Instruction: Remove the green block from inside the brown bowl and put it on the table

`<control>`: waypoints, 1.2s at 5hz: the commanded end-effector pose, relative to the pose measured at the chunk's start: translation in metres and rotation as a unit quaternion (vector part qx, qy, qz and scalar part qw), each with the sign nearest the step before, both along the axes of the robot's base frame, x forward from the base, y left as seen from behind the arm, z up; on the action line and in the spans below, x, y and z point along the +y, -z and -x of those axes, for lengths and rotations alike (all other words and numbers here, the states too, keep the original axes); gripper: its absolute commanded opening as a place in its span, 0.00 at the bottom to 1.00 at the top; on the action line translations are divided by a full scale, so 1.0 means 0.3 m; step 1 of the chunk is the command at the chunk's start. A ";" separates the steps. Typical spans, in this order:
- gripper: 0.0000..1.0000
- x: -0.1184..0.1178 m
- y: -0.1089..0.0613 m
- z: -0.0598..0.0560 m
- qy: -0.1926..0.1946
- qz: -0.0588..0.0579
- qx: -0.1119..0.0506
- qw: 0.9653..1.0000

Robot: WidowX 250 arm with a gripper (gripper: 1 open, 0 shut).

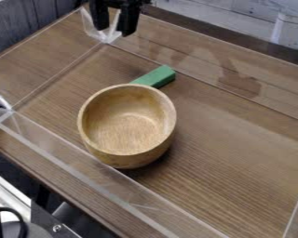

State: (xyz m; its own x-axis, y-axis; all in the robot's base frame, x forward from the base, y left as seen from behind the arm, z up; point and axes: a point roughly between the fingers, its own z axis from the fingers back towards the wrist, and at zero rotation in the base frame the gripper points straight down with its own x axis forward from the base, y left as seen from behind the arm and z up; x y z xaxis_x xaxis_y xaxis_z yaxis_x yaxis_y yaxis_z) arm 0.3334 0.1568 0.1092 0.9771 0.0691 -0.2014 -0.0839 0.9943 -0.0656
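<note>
The green block [155,78] lies flat on the table [226,139], just beyond the brown bowl's [127,125] far rim, perhaps touching it. The bowl is empty. The claw [116,20] hangs at the top edge, up and left of the block and well apart from it, fingers spread, gripping nothing, partly cropped from view.

Grainy wooden bowl [127,124], wood-grain table [226,139]

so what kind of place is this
Probably a robot test bench: a wood-grain table edged by low clear plastic walls, a robot arm's gripper above it, and only a brown bowl and green block as props.
</note>
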 end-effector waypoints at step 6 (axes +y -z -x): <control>0.00 -0.070 -0.011 -0.069 0.043 -0.001 -0.029 0.999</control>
State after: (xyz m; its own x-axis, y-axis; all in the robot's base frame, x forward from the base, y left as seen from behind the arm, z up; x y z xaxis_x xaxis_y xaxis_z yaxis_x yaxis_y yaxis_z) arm 0.3491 0.1368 0.0947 0.9803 -0.0093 -0.1975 -0.0083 0.9961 -0.0883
